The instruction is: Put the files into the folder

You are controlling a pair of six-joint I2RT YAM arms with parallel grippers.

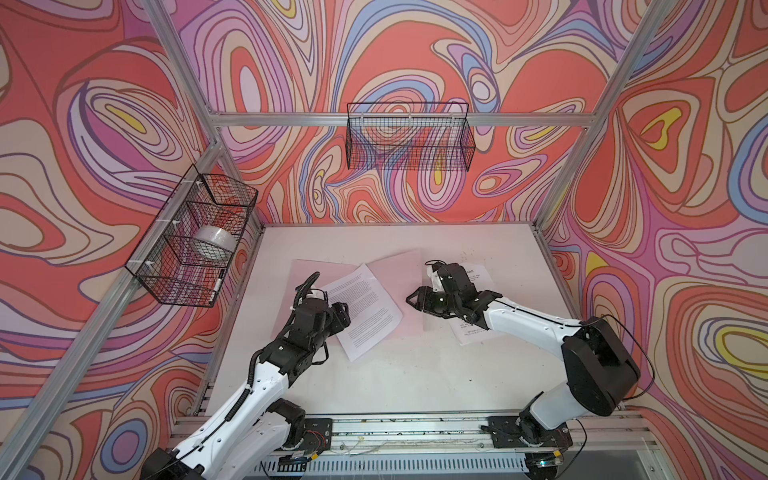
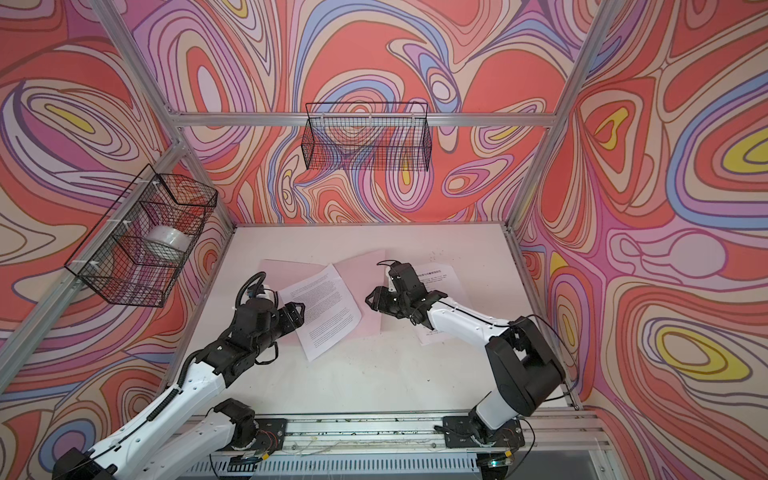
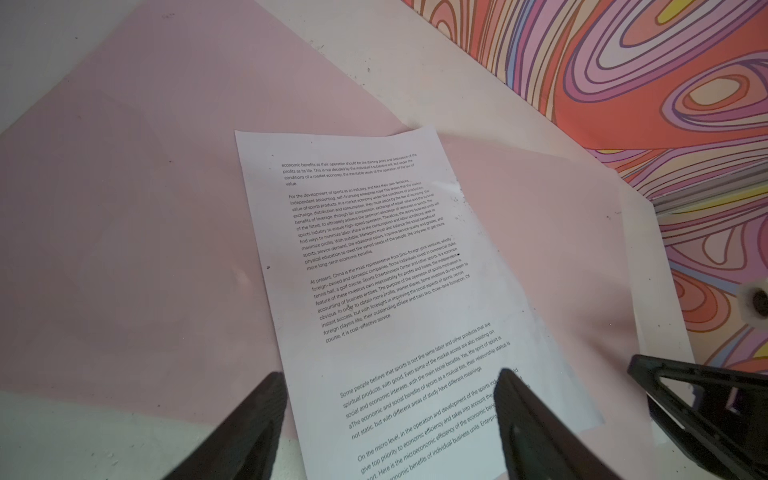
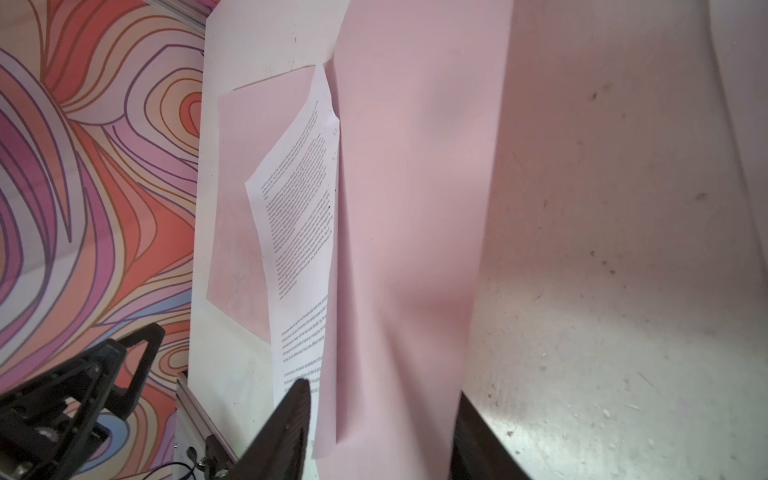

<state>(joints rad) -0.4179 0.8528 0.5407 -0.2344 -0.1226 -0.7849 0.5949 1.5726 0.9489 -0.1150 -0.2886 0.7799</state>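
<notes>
The pale pink folder [image 1: 307, 270] [image 2: 278, 270] lies open on the white table, its right flap [image 4: 407, 208] bowed up off the surface. One of the files [image 1: 365, 307] [image 3: 374, 257], a white printed sheet, lies slantwise across the folder. A second sheet [image 1: 478, 270] lies to the right, mostly hidden under my right arm. My left gripper [image 1: 343, 311] [image 3: 390, 374] hovers open over the near end of the slanted sheet and holds nothing. My right gripper [image 1: 409, 299] [image 4: 382, 390] is open, half closed, with the raised flap's near edge between its jaws.
A wire basket [image 1: 191, 241] holding a white roll [image 1: 214, 243] hangs on the left wall. Another wire basket [image 1: 409, 141] hangs on the back rail. Patterned walls and aluminium posts close the table [image 1: 395, 374] on three sides.
</notes>
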